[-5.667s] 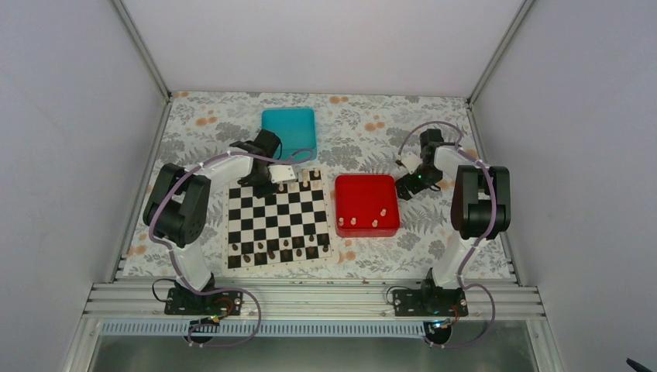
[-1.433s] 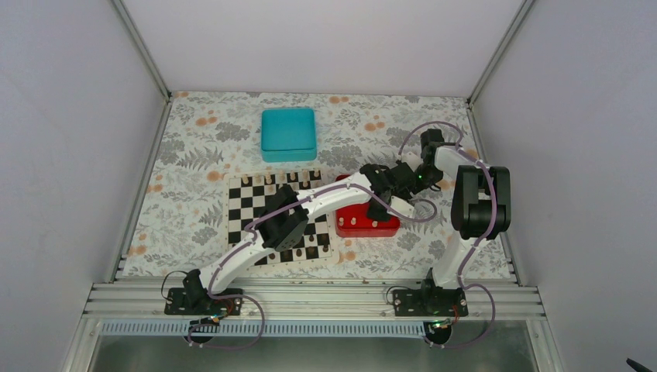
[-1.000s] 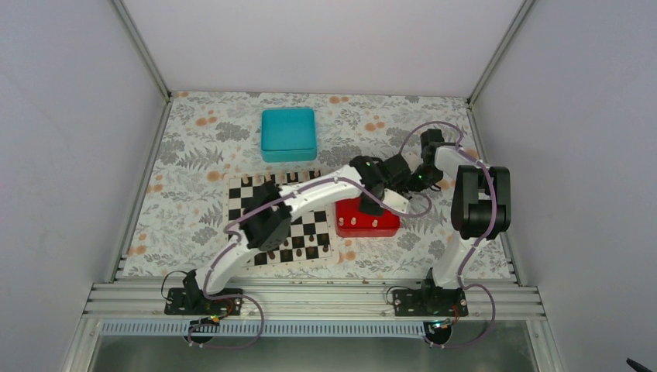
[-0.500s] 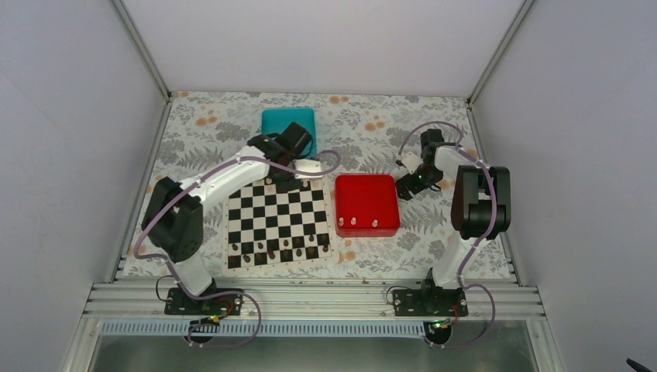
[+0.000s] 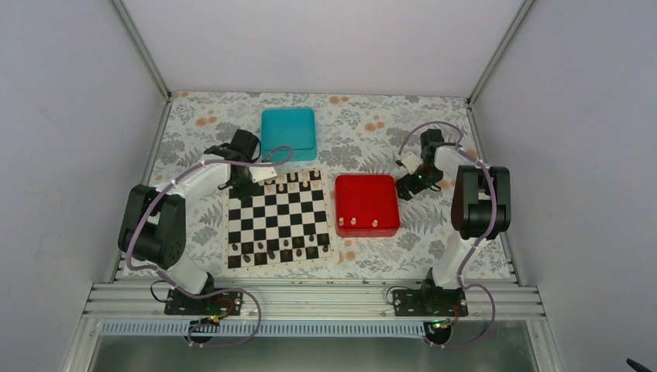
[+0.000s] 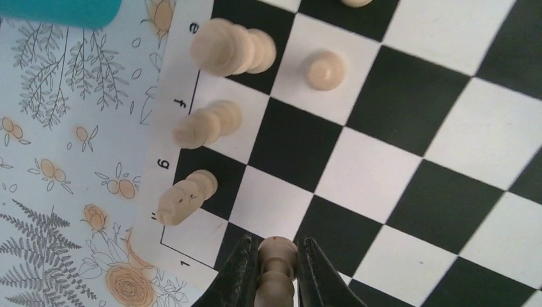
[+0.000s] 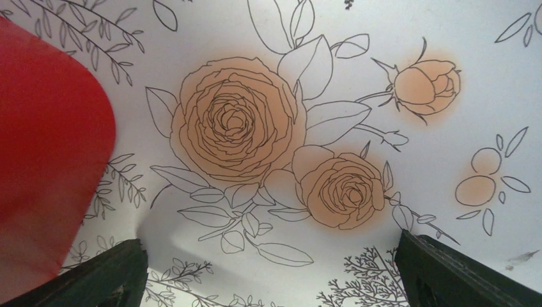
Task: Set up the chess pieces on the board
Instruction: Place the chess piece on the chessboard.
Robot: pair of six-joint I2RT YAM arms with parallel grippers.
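Observation:
The board (image 5: 279, 218) lies left of centre. My left gripper (image 5: 262, 176) hangs over its far left corner. In the left wrist view that gripper (image 6: 275, 272) is shut on a cream pawn (image 6: 276, 256), held just above a corner square. Three taller cream chess pieces (image 6: 208, 125) stand along the lettered edge, and a cream pawn (image 6: 325, 69) stands one square in. Three cream pieces (image 5: 358, 222) stand in the red tray (image 5: 366, 194). My right gripper (image 5: 403, 188) is right of the tray, and the right wrist view shows it (image 7: 281, 281) open over the flowered cloth.
A teal box (image 5: 288, 133) sits beyond the board, close to my left arm. Dark pieces (image 5: 279, 248) fill the board's near rows. The red tray's corner (image 7: 45, 160) shows at the left of the right wrist view. Frame posts and walls bound the table.
My left arm has swung from the red tray across to the board's far left corner with a cream pawn in its jaws. The tray holds one piece fewer. My right arm has not moved.

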